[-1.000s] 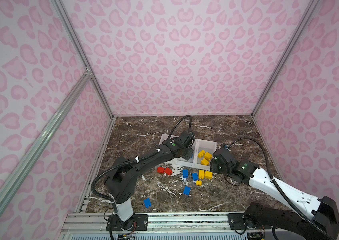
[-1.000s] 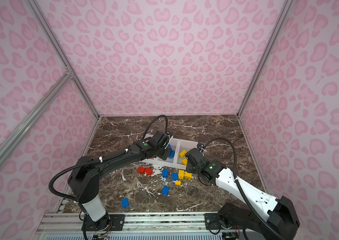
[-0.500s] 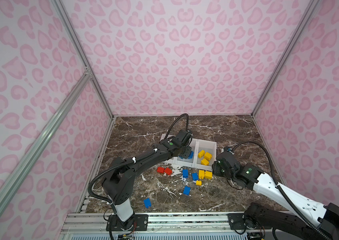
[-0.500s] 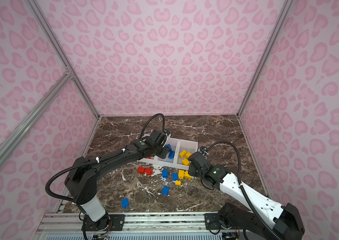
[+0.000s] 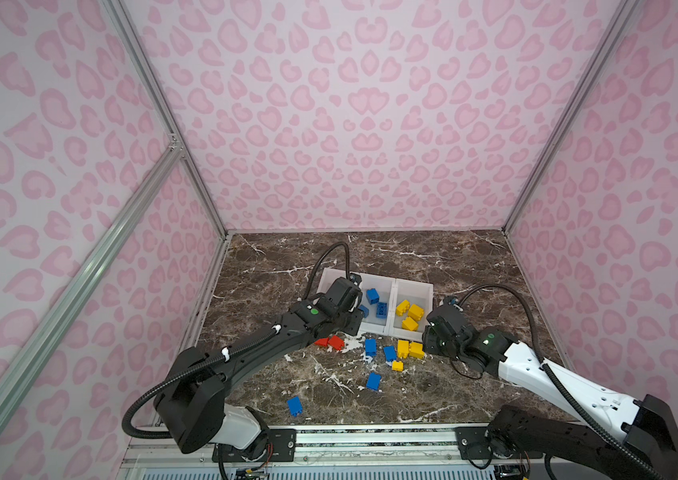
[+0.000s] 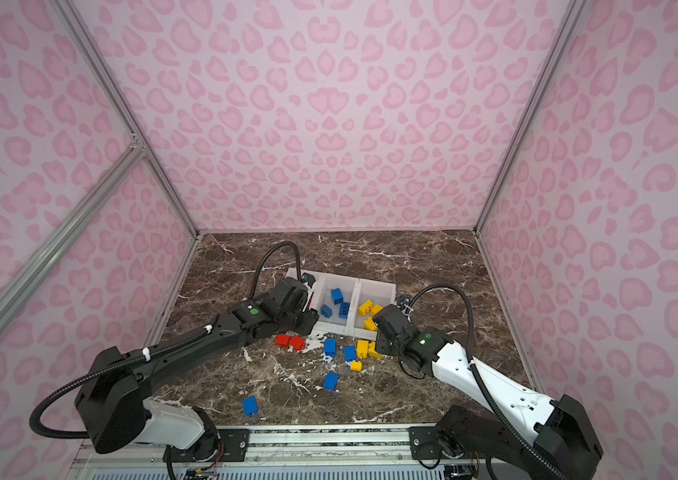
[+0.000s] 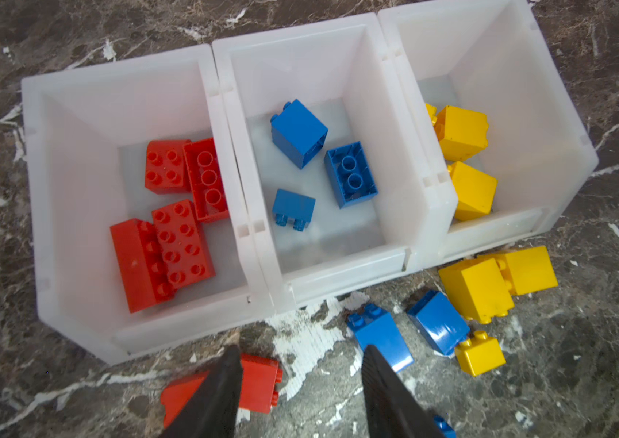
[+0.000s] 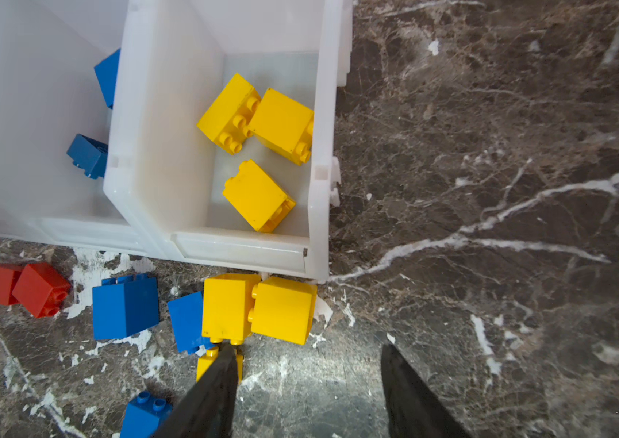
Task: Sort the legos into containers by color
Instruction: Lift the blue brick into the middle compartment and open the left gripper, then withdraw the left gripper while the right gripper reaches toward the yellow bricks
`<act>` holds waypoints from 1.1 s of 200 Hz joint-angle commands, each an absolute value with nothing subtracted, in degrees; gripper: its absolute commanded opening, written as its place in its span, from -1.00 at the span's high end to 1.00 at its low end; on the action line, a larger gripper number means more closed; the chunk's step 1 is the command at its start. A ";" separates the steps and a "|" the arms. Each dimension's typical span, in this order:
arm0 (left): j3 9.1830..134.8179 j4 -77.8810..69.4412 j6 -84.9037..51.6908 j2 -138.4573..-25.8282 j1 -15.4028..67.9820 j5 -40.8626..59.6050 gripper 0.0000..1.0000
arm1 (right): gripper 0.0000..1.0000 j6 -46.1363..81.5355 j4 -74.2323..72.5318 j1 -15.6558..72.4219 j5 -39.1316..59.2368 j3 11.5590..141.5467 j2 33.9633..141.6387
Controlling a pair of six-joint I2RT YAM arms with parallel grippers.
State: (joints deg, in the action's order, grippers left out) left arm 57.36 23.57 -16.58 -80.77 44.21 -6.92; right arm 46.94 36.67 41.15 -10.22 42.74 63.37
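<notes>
The legos (image 7: 298,132) are red, blue, yellow; containers (image 7: 218,76) white; table (image 7: 603,341) brown-marbled; walls (image 5: 370,124) pink-spotted.

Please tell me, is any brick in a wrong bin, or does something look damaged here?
No brick is misplaced: the three bins hold red bricks, blue bricks and yellow bricks separately. Only the tabletop looks damaged: white scuffed patches lie just in front of the bins.

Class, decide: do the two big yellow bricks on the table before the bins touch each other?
Touching. The right wrist view shows one yellow brick pressing its studs against the other yellow brick, no gap.
</notes>
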 commanded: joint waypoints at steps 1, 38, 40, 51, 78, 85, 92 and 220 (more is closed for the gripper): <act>54.06 22.04 -19.95 -77.52 44.14 -7.81 -0.08 | -0.22 47.20 35.97 41.18 -9.23 42.54 64.81; 49.72 21.42 -22.96 -73.17 44.21 -7.28 -0.08 | -0.22 47.42 34.47 41.18 -8.85 42.18 66.98; 49.63 21.39 -23.05 -73.05 44.17 -7.22 -0.09 | -0.22 47.45 34.35 41.15 -8.80 42.07 67.11; 48.91 21.19 -23.77 -72.37 44.14 -7.05 -0.09 | -0.22 47.54 33.78 41.17 -8.41 42.09 67.90; 47.56 20.42 -25.60 -71.29 44.14 -6.14 -0.08 | -0.22 47.99 31.62 41.30 -7.09 41.62 69.83; 47.18 20.31 -25.96 -71.07 44.19 -5.86 -0.08 | -0.23 48.07 31.04 41.31 -6.83 41.54 70.41; 46.83 20.06 -26.34 -71.02 44.24 -5.71 -0.08 | -0.23 48.12 30.56 41.31 -6.63 41.38 70.94; 42.42 20.51 -29.09 -67.36 45.00 -5.89 -0.09 | -0.24 48.25 24.80 41.32 -4.99 39.64 79.14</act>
State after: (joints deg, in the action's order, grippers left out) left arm 42.83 22.24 -28.42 -67.61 44.80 -5.98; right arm 47.88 25.54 41.25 -4.47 39.97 78.15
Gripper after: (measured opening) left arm 0.545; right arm 0.629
